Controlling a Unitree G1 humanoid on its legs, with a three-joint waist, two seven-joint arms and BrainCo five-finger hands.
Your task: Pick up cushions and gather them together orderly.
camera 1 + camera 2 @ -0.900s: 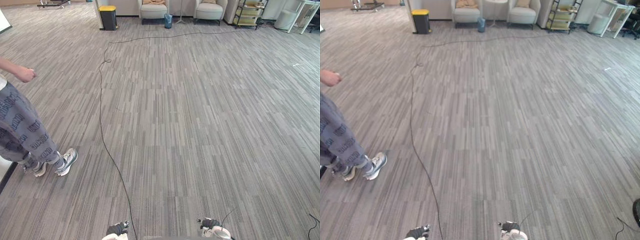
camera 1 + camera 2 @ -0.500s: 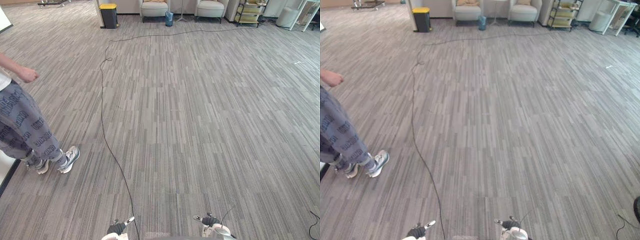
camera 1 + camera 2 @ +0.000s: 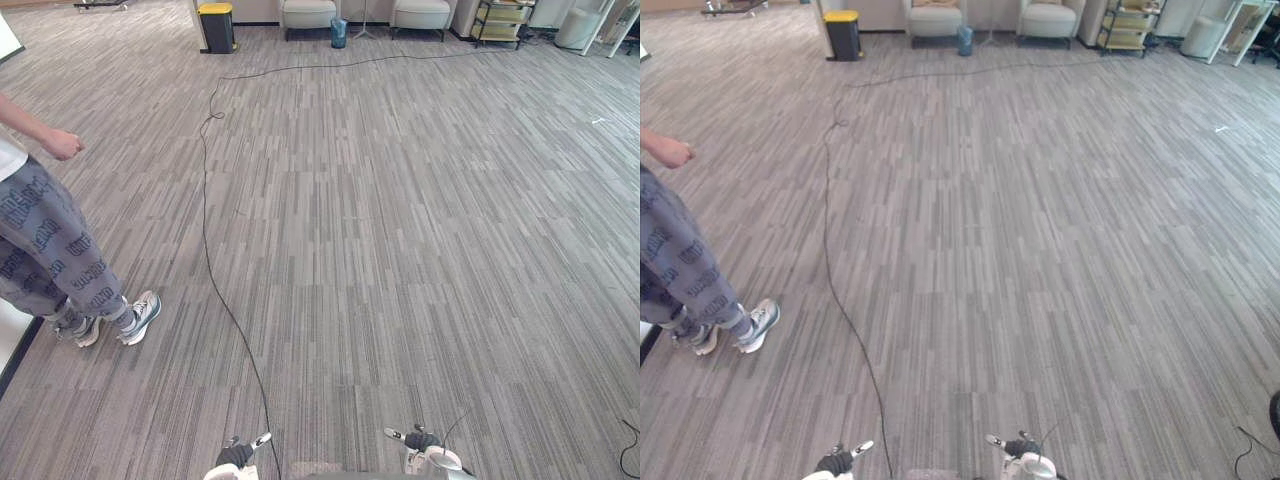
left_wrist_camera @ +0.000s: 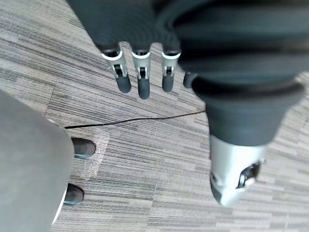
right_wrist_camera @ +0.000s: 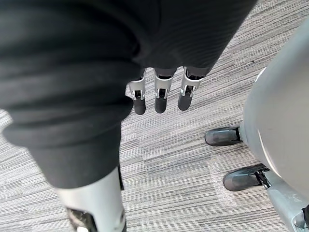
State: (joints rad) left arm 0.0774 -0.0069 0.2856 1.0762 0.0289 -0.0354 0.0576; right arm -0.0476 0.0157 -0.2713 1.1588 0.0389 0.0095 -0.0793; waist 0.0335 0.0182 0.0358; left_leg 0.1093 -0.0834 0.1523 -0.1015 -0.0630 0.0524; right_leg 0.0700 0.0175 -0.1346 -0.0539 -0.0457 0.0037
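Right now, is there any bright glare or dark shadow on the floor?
Left eye view: the floor is evenly lit, no glare, no hard shadows, even by the person. Left wrist view: the left hand hangs over equally flat-lit floor.

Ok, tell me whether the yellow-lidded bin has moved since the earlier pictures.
No. The yellow-lidded bin keeps its gap to the armchair beside it; both slid up together, so the camera moved.

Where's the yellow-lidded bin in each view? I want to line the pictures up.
Left eye view: yellow-lidded bin at the top edge, left of centre.
Right eye view: yellow-lidded bin at the top, slightly further left.
Wrist views: left hand and right hand, fingers straight, over carpet.
Shared landmark: the pale armchair just right of it in both eye views.
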